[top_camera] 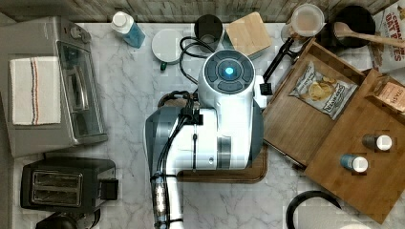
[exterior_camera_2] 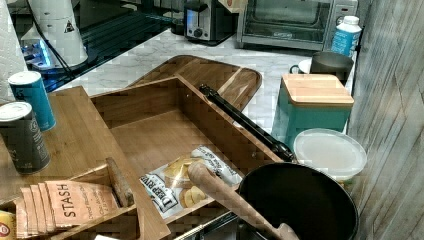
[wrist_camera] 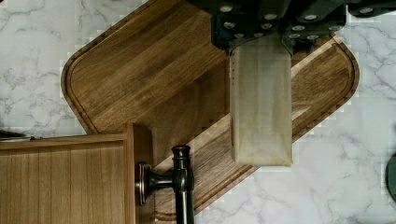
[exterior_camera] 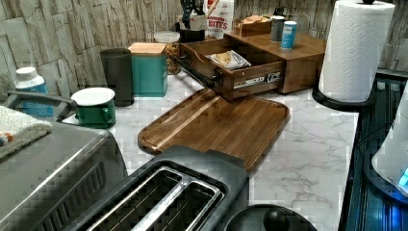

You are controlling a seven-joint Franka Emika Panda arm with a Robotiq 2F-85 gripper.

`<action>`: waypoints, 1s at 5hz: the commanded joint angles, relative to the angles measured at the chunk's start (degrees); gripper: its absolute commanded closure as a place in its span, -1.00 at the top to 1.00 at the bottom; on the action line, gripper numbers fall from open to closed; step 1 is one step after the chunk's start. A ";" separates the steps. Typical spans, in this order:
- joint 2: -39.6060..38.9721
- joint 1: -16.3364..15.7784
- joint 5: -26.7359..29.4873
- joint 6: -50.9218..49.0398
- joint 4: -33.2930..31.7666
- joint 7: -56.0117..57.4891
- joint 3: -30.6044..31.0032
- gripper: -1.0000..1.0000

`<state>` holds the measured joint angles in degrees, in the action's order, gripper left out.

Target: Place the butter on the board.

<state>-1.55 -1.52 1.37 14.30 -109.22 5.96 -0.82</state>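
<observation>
The butter (wrist_camera: 260,107), a pale stick in a translucent wrapper, hangs lengthwise from my gripper (wrist_camera: 259,41), which is shut on its upper end. Seen from the wrist, it is held well above the board (wrist_camera: 140,74), over the side nearest the drawer handle. The board is dark brown with rounded corners and a rim groove. Its bare surface lies flat on the marble counter in the left view (exterior_camera: 216,125) and in the right view (exterior_camera_2: 200,72). In the top view my arm (top_camera: 210,129) covers most of the board (top_camera: 229,176).
An open bamboo drawer (exterior_camera: 250,79) holding a chip bag (exterior_camera: 228,58) juts out beside the board, and its dark handle (wrist_camera: 182,182) overhangs the board's edge. A teal canister (exterior_camera: 149,70), a green mug (exterior_camera: 94,106), a toaster (top_camera: 67,183), a toaster oven (top_camera: 52,86) and a paper towel roll (exterior_camera: 353,48) ring the counter.
</observation>
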 commanded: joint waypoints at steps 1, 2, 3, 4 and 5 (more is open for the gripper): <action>0.03 0.03 0.14 0.01 -0.17 0.00 0.04 -1.00; 4.77 -1.85 0.49 8.31 -8.41 -3.17 1.77 -1.00; 7.55 -8.89 1.40 15.01 -14.46 -10.28 -0.29 -1.00; 7.68 -9.00 0.28 17.33 -17.50 -16.27 3.81 -1.00; 9.90 -10.74 -0.89 24.10 -25.00 -20.59 4.94 -1.00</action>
<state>1.46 -8.17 1.48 34.24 -129.59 -12.95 1.14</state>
